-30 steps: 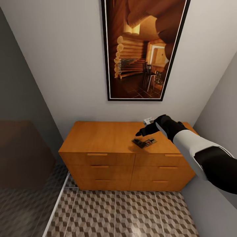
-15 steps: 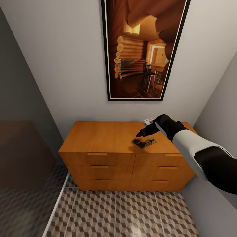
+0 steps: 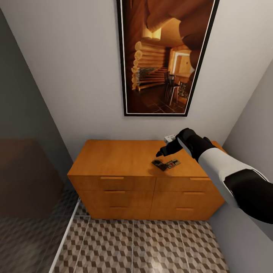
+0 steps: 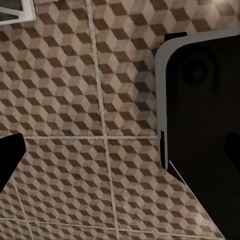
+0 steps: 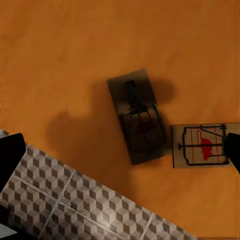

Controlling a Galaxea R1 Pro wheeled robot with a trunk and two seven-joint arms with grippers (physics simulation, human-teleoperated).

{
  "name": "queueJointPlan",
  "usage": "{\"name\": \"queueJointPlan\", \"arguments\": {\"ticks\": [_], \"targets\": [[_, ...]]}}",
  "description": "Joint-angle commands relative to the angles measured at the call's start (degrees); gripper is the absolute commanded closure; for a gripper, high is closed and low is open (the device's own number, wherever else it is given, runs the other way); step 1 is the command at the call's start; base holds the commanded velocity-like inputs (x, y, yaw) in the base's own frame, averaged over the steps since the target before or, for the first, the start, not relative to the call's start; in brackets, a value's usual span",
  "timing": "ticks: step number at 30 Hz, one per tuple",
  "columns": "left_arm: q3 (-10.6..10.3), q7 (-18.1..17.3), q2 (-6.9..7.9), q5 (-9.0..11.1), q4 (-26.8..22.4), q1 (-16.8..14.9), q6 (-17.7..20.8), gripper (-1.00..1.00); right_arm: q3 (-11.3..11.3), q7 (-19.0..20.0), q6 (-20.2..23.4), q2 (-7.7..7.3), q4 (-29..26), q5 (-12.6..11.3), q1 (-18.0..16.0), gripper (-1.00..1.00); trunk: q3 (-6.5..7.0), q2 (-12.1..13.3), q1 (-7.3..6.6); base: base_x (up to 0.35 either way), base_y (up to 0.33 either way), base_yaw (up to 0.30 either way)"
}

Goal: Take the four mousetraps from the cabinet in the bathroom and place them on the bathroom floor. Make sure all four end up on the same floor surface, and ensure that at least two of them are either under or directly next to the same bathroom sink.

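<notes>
A wide, low orange-brown wooden cabinet [image 3: 146,167] with slot-handled drawers stands against the grey wall, under a big dark-framed picture of a log cabin room [image 3: 165,57]. On its flat top, near the front edge and toward the right side, lie two small flat wooden mousetraps with dark wire and a red spot. In the right wrist view they sit side by side with their corners just about touching: one is darker, in shadow, and turned at a slant [image 5: 138,116], the other is lighter and lies straighter [image 5: 202,145]. From the head view they look like one little pair [image 3: 166,164].

The right gripper [image 3: 163,152], black at the end of a white and black arm, hangs in the air just above the two traps and a bit behind them. It is not touching them. Its fingers are spread wide apart and hold nothing.

A small pale object [image 3: 171,137] peeks out behind the gripper on the cabinet top; it is too small to tell what it is.

The left wrist view looks down at the brown, beige and white cube-pattern floor tiles [image 4: 75,100]. I cannot tell if the left gripper is spread or closed.
</notes>
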Motion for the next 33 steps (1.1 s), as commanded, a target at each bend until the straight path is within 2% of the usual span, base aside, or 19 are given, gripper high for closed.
{"name": "queueJointPlan", "arguments": {"ticks": [1,19,33], "targets": [[-0.5,0.0,-0.05,0.4,0.2,-0.1,-0.3,-1.0,0.4,0.1,1.1,-0.07,-0.6,0.0,-0.1,-1.0,-0.11,-0.1,0.03,0.0,0.0,0.0],[-0.5,0.0,-0.07,0.4,0.2,-0.1,-0.3,-1.0,0.4,0.3,4.8,0.08,-1.9,4.1,-0.1,-1.0,-0.11,-0.1,0.03,0.0,0.0,0.0],[-0.5,0.0,-0.13,0.4,0.2,-0.1,-0.3,-1.0,0.4,0.4,8.6,0.19,-2.0,4.4,-0.1,-1.0,-0.11,-0.1,0.03,0.0,0.0,0.0]]}}
